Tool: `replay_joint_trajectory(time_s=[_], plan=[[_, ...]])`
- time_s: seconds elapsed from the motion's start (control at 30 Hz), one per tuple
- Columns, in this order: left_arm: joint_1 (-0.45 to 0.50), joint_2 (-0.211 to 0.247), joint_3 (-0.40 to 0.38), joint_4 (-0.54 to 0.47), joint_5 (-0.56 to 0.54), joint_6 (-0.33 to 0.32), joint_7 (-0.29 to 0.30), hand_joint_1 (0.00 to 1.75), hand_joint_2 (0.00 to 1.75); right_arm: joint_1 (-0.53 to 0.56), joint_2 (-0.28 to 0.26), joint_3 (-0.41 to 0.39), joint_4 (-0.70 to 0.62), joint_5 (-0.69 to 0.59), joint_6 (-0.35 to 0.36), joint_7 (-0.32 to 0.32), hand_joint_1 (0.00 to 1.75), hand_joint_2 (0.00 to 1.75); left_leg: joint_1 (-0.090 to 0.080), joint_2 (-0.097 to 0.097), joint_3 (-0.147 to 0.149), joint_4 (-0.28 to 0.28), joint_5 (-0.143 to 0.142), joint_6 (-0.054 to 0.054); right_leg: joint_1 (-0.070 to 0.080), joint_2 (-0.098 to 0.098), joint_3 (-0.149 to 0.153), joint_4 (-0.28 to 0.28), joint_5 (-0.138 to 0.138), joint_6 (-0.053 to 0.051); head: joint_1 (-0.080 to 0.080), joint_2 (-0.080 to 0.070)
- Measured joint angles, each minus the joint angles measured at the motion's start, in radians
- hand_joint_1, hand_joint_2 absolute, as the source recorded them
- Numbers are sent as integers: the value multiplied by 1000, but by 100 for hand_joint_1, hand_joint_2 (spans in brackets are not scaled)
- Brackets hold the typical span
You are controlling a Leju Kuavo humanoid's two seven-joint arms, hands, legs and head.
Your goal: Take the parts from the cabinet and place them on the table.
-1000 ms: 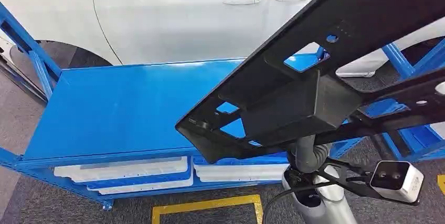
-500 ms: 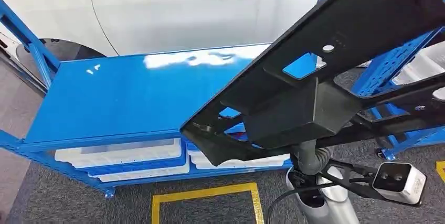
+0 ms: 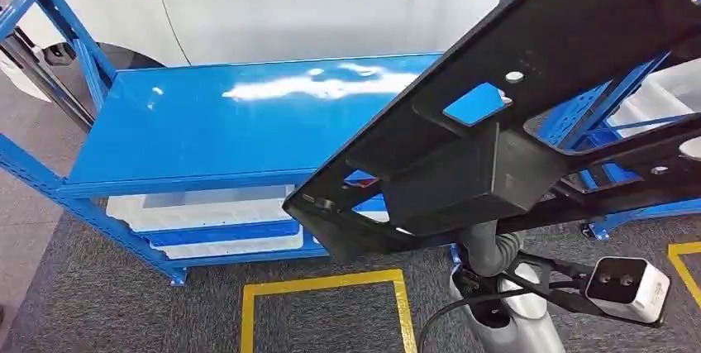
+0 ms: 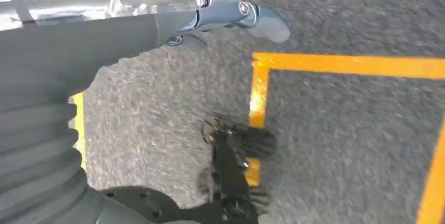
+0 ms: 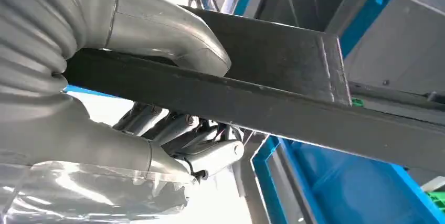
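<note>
Gripping black part (image 5: 294, 103), right hand (image 5: 157, 82) beside table (image 3: 215, 134).

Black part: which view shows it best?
Head view: the black part spans the frame above the blue table. Right wrist view shows a bar of it gripped by the right hand. Left wrist view faces floor.

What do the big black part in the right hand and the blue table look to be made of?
The black part looks like moulded plastic: matte, with formed cut-outs and a boxy housing. The right hand grips its edge. The blue table appears to be painted sheet metal, glossy enough to mirror the white car.
</note>
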Motion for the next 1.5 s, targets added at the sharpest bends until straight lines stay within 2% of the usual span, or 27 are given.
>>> replay_joint_trajectory(time_s=[0.07, 0.1, 0.13, 0.17, 0.2, 0.3, 0.33, 0.43, 0.5, 0.57, 0.6, 0.63, 0.67, 0.7, 0.8, 0.83, 0.9, 0.97, 1.03, 1.07, 1.13, 1.17, 1.2, 1.33, 1.4, 1.47, 1.5], plan=[[0, 0, 0, 0, 0, 0, 3, 0, 175, -5, 0, 3, 5, -4, -2, 0, 175, 175, 3, 0, -35, 13, 19, -7, -6, 0, 63, -47, 76, 5, 0, 0], [0, 0, 0, 0, 0, 0, 3, 0, 175, -10, 0, 4, 7, -7, -4, 0, 175, 175, 5, 0, -53, 23, 24, -12, -10, -1, 125, -127, 104, 7, 0, 0], [0, 0, 0, 0, 0, 0, 3, 0, 175, -17, 0, 5, 8, -10, -8, 0, 175, 175, 6, -1, -65, 34, 29, -18, -13, -1, 191, -218, 97, 9, 0, 0], [0, 0, 0, 0, 0, 0, 3, 0, 175, -24, 0, 6, 8, -11, -12, 0, 175, 175, 2, -2, -79, 45, 32, -24, -6, 1, 237, -293, 50, 9, 1, 0], [0, 0, 0, 0, -1, 0, 3, 0, 175, -27, -1, 8, 9, -13, -18, 0, 175, 175, 2, -2, -81, 48, 39, -31, -1, 5, 237, -304, 43, -11, -3, 0], [4, 0, 0, 0, -2, -1, 3, 0, 175, -29, -2, 13, 10, -12, -25, 1, 175, 175, 6, -4, -86, 41, 65, -52, 1, 3, 220, -309, 64, -36, 3, 0], [4, 0, 0, 0, -2, -2, 3, 0, 175, -31, -2, 16, 10, -9, -28, 2, 175, 175, 10, -5, -93, 50, 45, -56, -2, -2, 212, -311, 75, -48, 2, 0], [4, -1, 0, 0, -3, -5, 3, 0, 175, -29, -2, 30, 10, -5, -36, 3, 175, 175, 11, -5, -149, 228, -130, -65, 2, -2, 168, -311, 111, -60, -2, 0], [3, -1, 0, 0, -3, -5, 3, 0, 175, -25, -3, 32, 10, -2, -37, 2, 175, 175, 11, -5, -165, 345, -167, -65, 7, -2, 137, -309, 133, -62, -2, 0], [4, -1, 0, 0, -3, -6, 2, 0, 175, -22, -8, 36, 11, -3, -37, 1, 175, 175, 10, -6, -111, 315, -105, -56, 11, -2, 109, -308, 155, -61, -2, 0], [3, -1, 0, 0, -3, -7, 1, 0, 175, -23, -11, 36, 11, -6, -37, 1, 175, 175, 7, -6, -51, 242, -69, -46, 14, -1, 97, -309, 166, -59, -2, 0], [2, -1, 0, 0, -3, -8, 0, 0, 175, -24, -14, 36, 11, -10, -37, 1, 175, 175, 1, -7, 14, 157, -59, -34, 17, 0, 88, -309, 176, -58, -2, 0], [-2, 5, 0, -1, -3, -8, -1, 0, 175, -25, -16, 35, 11, -14, -35, 0, 175, 175, -5, -9, 83, 64, -90, -18, 16, -1, 84, -308, 184, -54, 0, 0], [-4, 4, 0, -1, -3, -9, -2, 0, 175, -26, -19, 35, 11, -16, -35, 0, 175, 175, -7, -7, 114, -2, -108, -17, 17, -2, 82, -308, 192, -48, -2, 0], [-4, 4, 0, -1, -3, -9, -4, 0, 175, -24, -27, 35, 12, -16, -36, 0, 175, 175, -17, -7, 95, -3, -80, -10, 10, -5, 83, -325, 224, -27, -9, 0], [-4, 3, 0, -1, -2, -7, -3, 0, 175, -22, -30, 34, 12, -14, -38, 0, 175, 175, -2, -2, 93, -20, -64, -8, 10, -4, 78, -322, 219, -22, -8, 0], [-5, 2, 0, -1, 0, -2, 0, 0, 175, -17, -37, 32, 10, -12, -38, 0, 175, 175, -5, -1, 71, -25, -42, 6, 9, 1, 49, -246, 115, -15, -2, 0], [-3, 0, 0, -1, 0, -1, 3, 0, 175, -3, -43, 30, 8, -8, -36, 0, 175, 175, -5, 0, 46, -24, -22, 4, 7, 0, 10, -95, 18, -7, -3, 0], [-2, -1, 1, -1, 4, 3, 8, 0, 175, 16, -49, 26, 4, -10, -25, 0, 175, 175, -5, 8, 19, -17, -4, 2, 3, 0, 3, -14, 41, -2, -3, 0], [-1, -3, 1, -1, 8, 4, 10, 0, 175, 23, -51, 25, 1, -10, -17, 0, 175, 175, -5, 12, 7, -11, 1, 1, 2, -1, 31, -37, 77, 0, -2, 0], [2, -4, 2, -1, 10, 5, 13, 0, 175, 28, -51, 20, -5, -10, -2, 0, 175, 175, -3, 22, -13, 5, 5, -5, 1, -22, 142, -193, 121, 0, -3, 0], [3, -4, 2, -1, 10, 5, 14, 0, 175, 28, -51, 18, -11, -10, 5, 0, 175, 175, -6, 30, -19, 17, 5, -9, 3, -66, 204, -293, 88, -3, -2, 0], [4, -4, 2, -1, 10, 4, 14, 0, 175, 28, -51, 17, -16, -3, 8, -1, 175, 175, -10, 35, -25, 26, 3, -15, 16, -77, 221, -319, 77, -14, -3, 0], [4, -3, 2, -1, 6, 2, 11, 0, 175, 40, -51, 14, -35, 52, 8, -1, 175, 175, -11, 69, -26, 31, 7, -35, 9, -38, 205, -326, 92, -52, -4, 0], [4, -5, 1, -1, 2, 1, 6, 0, 175, 41, -49, 14, -52, 86, -3, -1, 175, 175, -2, 18, -53, 105, -64, -49, 8, -23, 194, -326, 102, -65, -8, 0], [7, -3, 1, -1, 0, 1, 4, 0, 175, 43, -47, 15, -66, 113, -20, -1, 175, 175, 2, 1, -116, 269, -155, -57, 11, -4, 181, -325, 111, -69, -6, 0], [7, -3, 1, -1, 0, 1, 2, 0, 175, 45, -47, 15, -71, 121, -27, -1, 175, 175, 2, -2, -139, 331, -173, -58, 12, 8, 175, -324, 116, -68, -7, 0]])
